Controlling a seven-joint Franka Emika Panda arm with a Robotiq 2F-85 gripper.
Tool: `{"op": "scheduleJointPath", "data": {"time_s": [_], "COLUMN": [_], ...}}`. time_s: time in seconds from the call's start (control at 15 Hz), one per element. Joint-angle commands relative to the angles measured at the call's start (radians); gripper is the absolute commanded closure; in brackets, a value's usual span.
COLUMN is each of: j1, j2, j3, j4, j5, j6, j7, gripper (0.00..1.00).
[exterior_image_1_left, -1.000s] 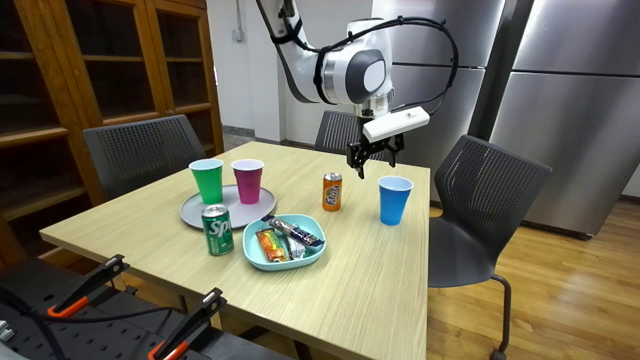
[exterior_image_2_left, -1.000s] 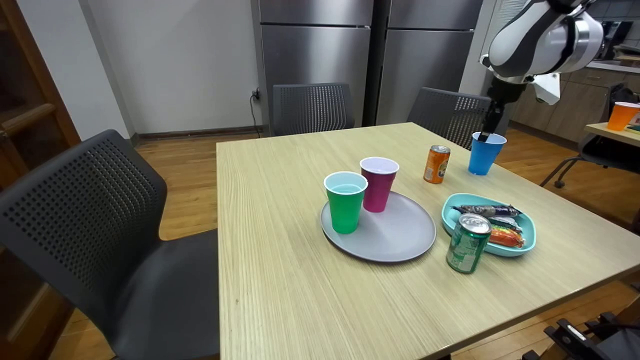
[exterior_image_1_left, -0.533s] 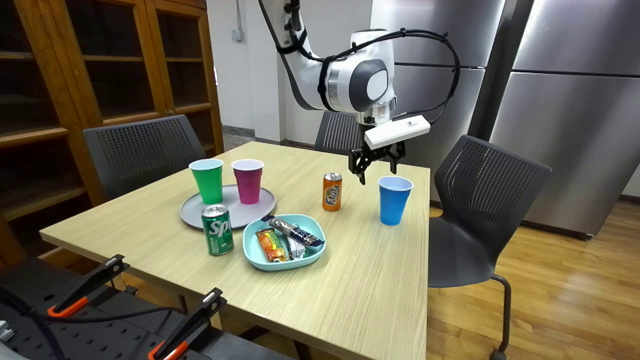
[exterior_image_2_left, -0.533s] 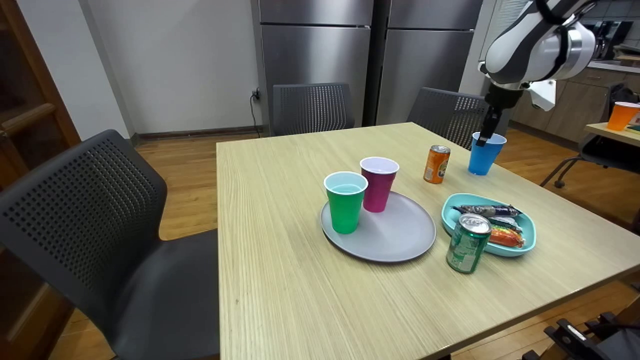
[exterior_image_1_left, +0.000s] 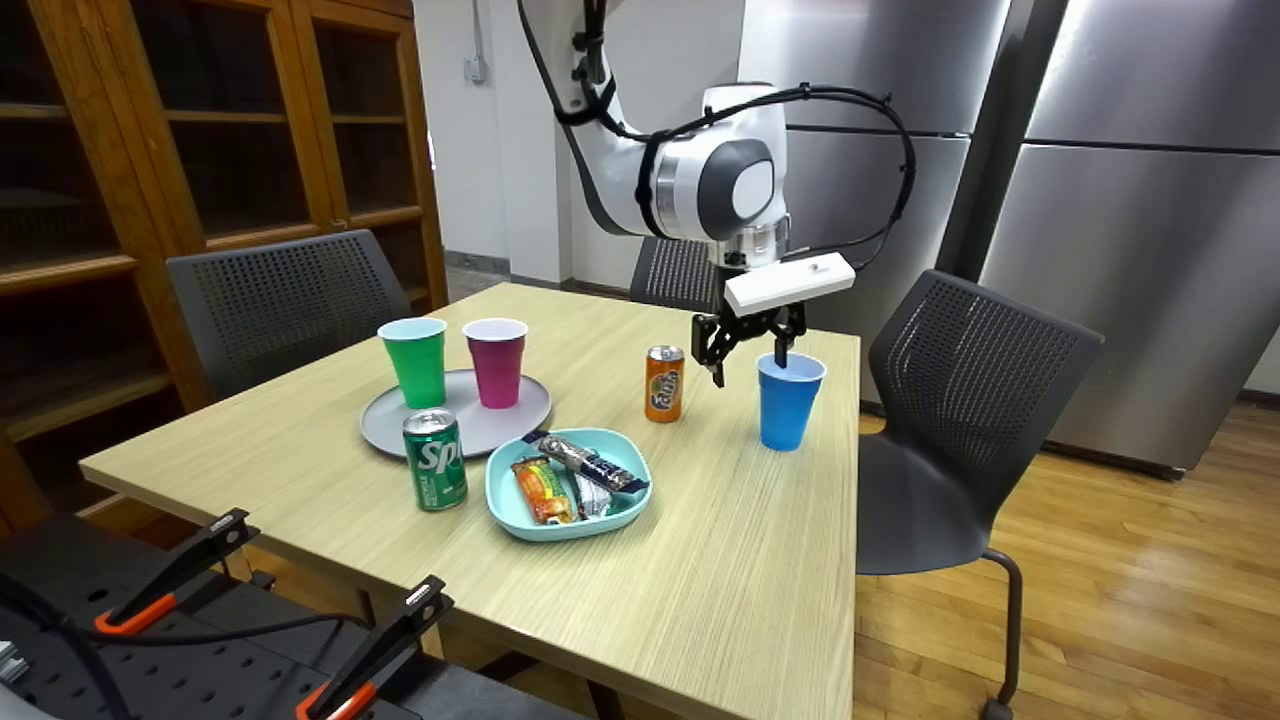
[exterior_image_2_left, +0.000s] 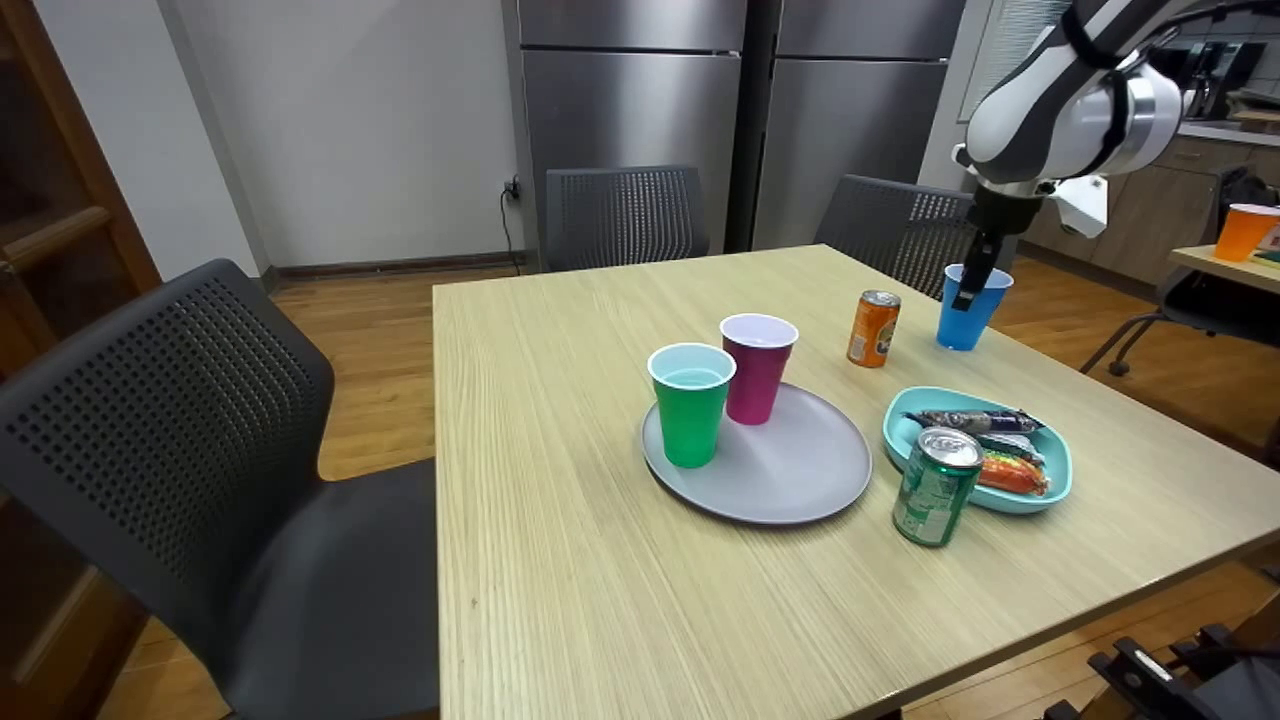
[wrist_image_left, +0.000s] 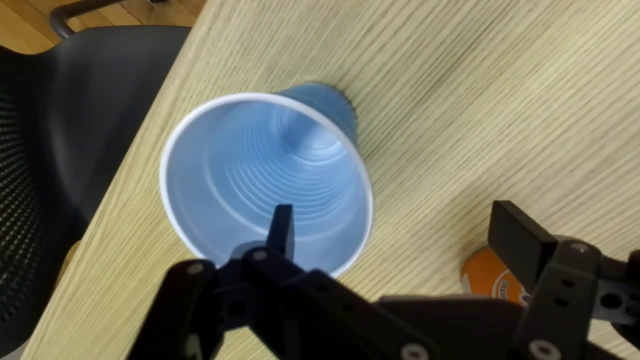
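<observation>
My gripper (exterior_image_1_left: 750, 368) is open and empty, pointing down above the table. It also shows in the wrist view (wrist_image_left: 393, 206). A blue cup (exterior_image_1_left: 785, 412) with a white rim stands upright near the table edge. In the wrist view one finger overlaps the cup's mouth (wrist_image_left: 280, 165); in an exterior view that fingertip is at the rim's height. Whether it touches the cup I cannot tell. The other finger is off the cup, on the side of the orange Fanta can (exterior_image_1_left: 664, 388). In the wrist view that finger partly hides the can (wrist_image_left: 485, 275).
A grey plate (exterior_image_2_left: 790, 475) holds a green cup (exterior_image_2_left: 690, 420) and a magenta cup (exterior_image_2_left: 757, 380). A green Sprite can (exterior_image_1_left: 436, 465) stands beside a teal bowl (exterior_image_1_left: 560, 533) of wrapped snacks. Dark chairs (exterior_image_1_left: 980, 400) stand around the table.
My gripper has moved down, from above the blue cup to the height of its rim. It stays open. The cups, cans, plate and bowl have not moved.
</observation>
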Motion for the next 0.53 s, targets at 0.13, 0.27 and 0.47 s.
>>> {"op": "scheduleJointPath", "data": {"time_s": [0.13, 0.27, 0.47], "j1": [-0.02, -0.022, -0.028], "j2": [0.018, 0.023, 0.025], "j3": [0.014, 0.013, 0.017], "j4": [0.04, 0.045, 0.051], "j5": [-0.004, -0.004, 0.0], "j6": [-0.049, -0.053, -0.068], "j7": [0.02, 0.022, 0.017], "gripper": [0.0, 0.0, 0.0]}}
